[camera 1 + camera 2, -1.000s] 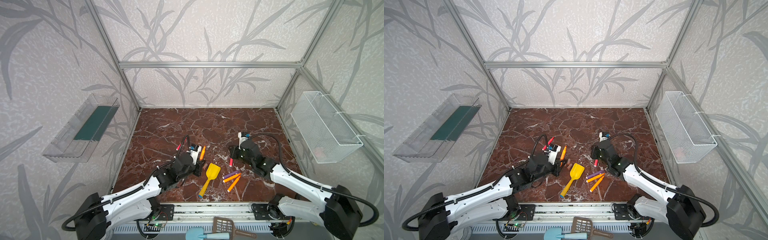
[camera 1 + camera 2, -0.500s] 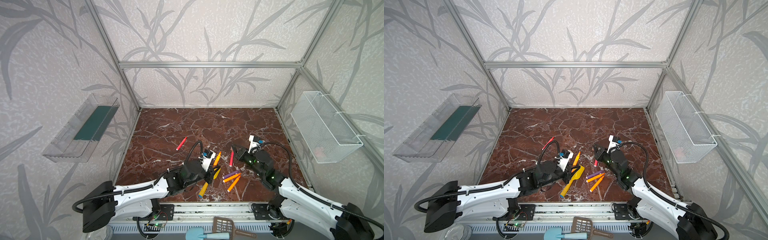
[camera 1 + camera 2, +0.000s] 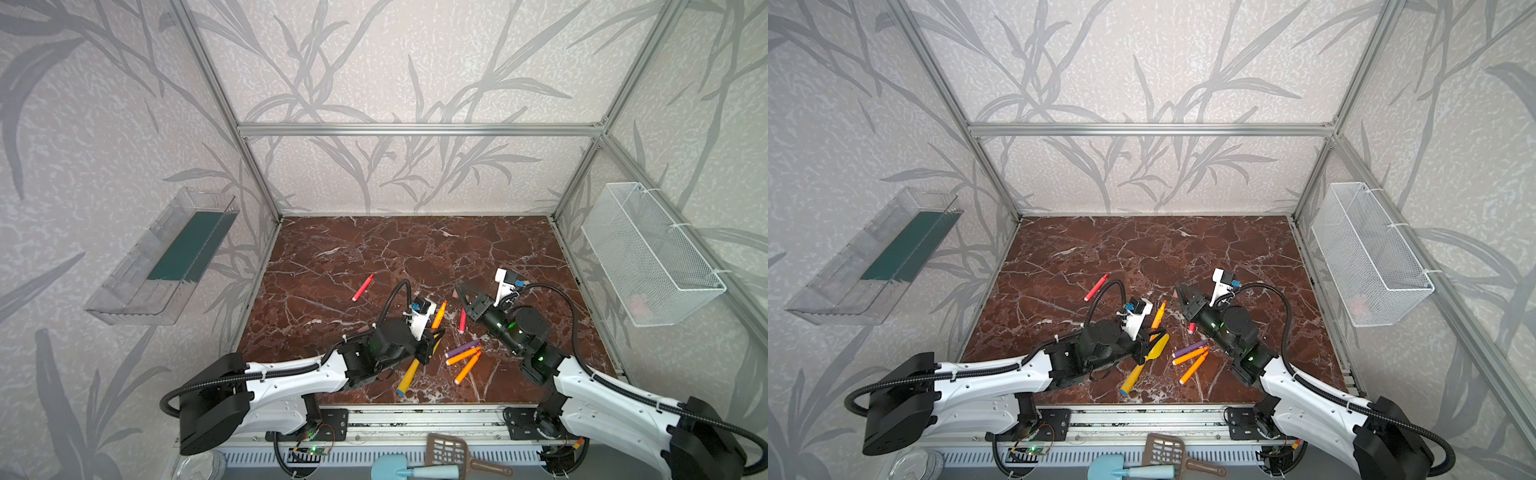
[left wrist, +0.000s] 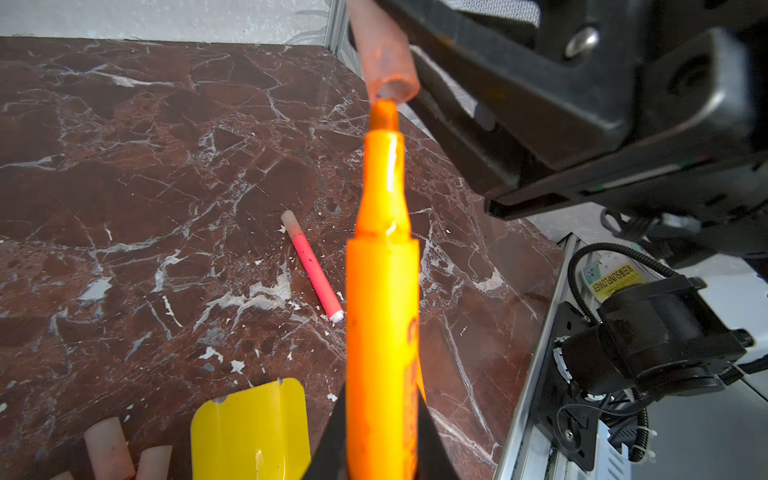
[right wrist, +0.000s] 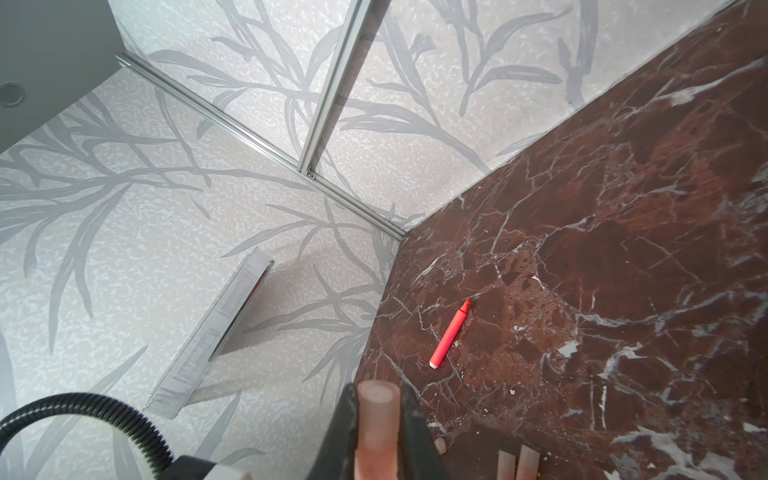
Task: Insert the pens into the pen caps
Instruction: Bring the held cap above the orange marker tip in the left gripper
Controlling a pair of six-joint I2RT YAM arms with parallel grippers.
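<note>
Top views: step in hand = capping an orange pen (image 3: 439, 314), held above the counter (image 3: 374, 249) by left jaws, closed on its barrel. Right jaws, closed on a pen cap (image 3: 456, 294), face it. Purple pen (image 3: 1190, 349) + two more orange pens (image 3: 1191, 357) lie nr the front, uncapped.

Left wrist: pen tip sits just at the pen cap (image 4: 388, 62) mouth, not in yet. Next move prob. needs a straight push along the pen axis, both grips firm.

Right wrist: pen cap (image 5: 377, 428) pinched btwn the jaws. A red-pink pen (image 5: 451, 332) lies well apart.
</note>
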